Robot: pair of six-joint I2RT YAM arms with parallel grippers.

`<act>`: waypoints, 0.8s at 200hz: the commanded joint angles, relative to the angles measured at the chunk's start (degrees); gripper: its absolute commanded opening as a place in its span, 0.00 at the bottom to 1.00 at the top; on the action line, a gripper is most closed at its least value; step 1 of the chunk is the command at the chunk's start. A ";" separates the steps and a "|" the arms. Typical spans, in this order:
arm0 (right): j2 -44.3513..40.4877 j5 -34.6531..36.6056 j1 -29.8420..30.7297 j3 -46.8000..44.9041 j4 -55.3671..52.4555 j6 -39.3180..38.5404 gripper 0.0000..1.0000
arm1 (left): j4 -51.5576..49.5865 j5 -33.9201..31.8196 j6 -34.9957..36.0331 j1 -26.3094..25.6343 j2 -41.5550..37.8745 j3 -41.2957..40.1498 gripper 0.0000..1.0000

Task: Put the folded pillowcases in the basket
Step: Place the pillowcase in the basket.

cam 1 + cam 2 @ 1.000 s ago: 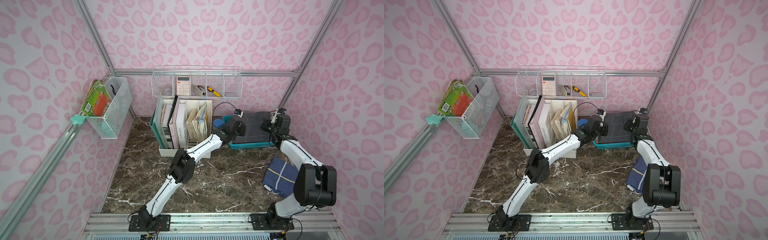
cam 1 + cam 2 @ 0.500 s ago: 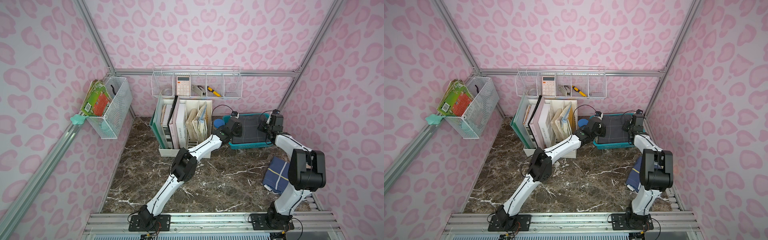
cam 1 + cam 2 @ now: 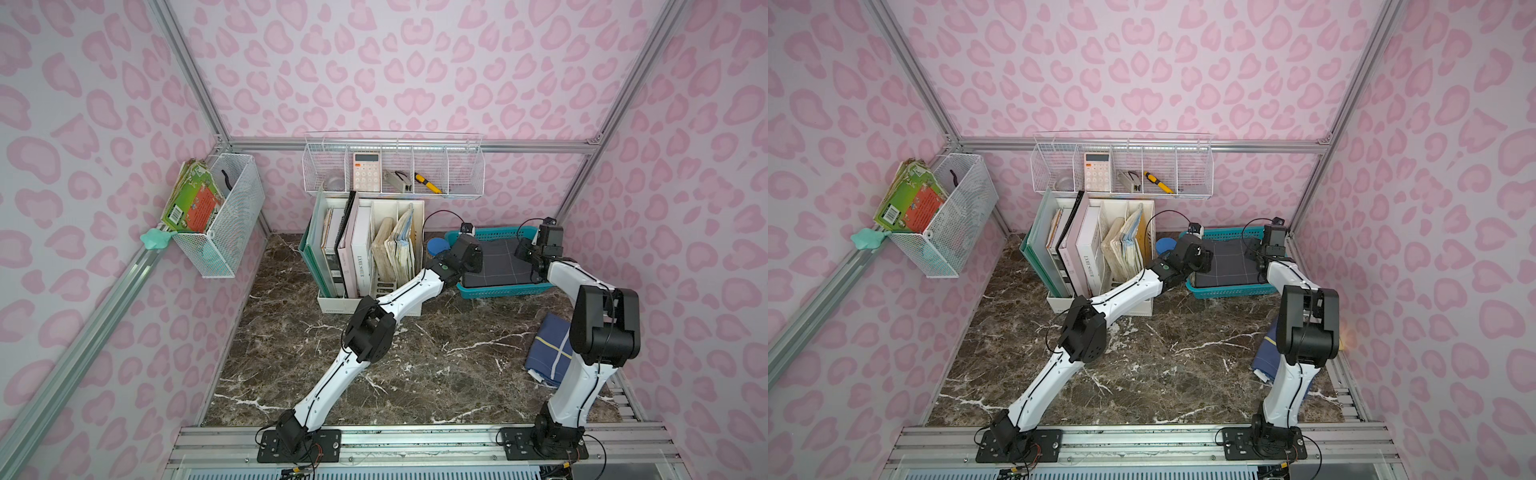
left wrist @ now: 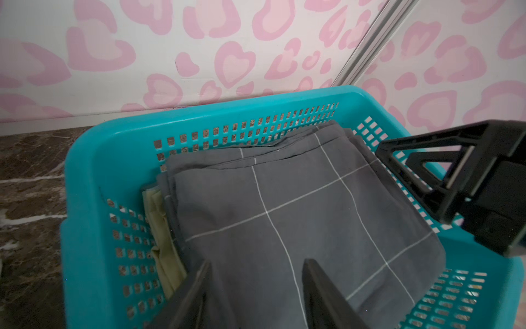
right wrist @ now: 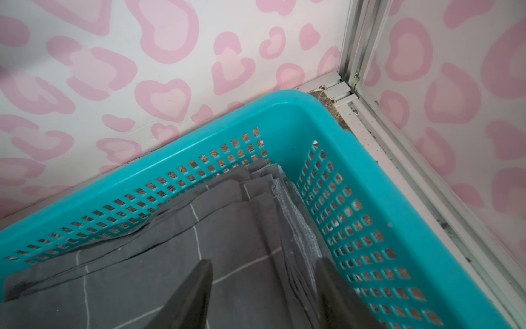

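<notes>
A grey folded pillowcase [image 3: 500, 262] [image 3: 1229, 259] with thin white grid lines lies flat inside the teal basket [image 3: 505, 290] [image 3: 1229, 291] at the back right corner. My left gripper [image 4: 257, 263] [image 3: 478, 257] hovers open over the pillowcase's left end [image 4: 299, 205], with cloth below the gap and nothing pinched. At the cloth's right end [image 5: 170, 256], my right gripper [image 5: 264, 260] [image 3: 525, 253] is open too, one finger close to the perforated basket wall [image 5: 355, 199]. A pale yellow cloth [image 4: 159, 228] peeks out beneath the pillowcase.
A navy folded cloth [image 3: 548, 353] lies on the marble table by the right arm's base. A white file holder with books [image 3: 365, 249] stands just left of the basket, a blue round object [image 3: 437, 247] between them. White wire baskets hang on the back wall [image 3: 395, 166] and left wall [image 3: 224, 216].
Both grippers have gone from shut to open. The pillowcase, held above the basket a second ago, was lowered and now rests in it, let go.
</notes>
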 commanded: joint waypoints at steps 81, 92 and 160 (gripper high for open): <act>-21.66 6.00 0.79 -9.78 -5.35 5.48 0.83 | 9.42 0.16 5.76 -3.99 -19.93 -19.44 0.77; -24.65 7.05 0.80 -11.94 -6.08 6.14 0.85 | 10.06 0.24 6.44 -4.79 -22.13 -21.64 0.78; -38.69 7.10 0.61 -19.17 -13.48 7.59 0.87 | 14.11 -2.96 11.61 -11.04 -38.12 -38.58 0.88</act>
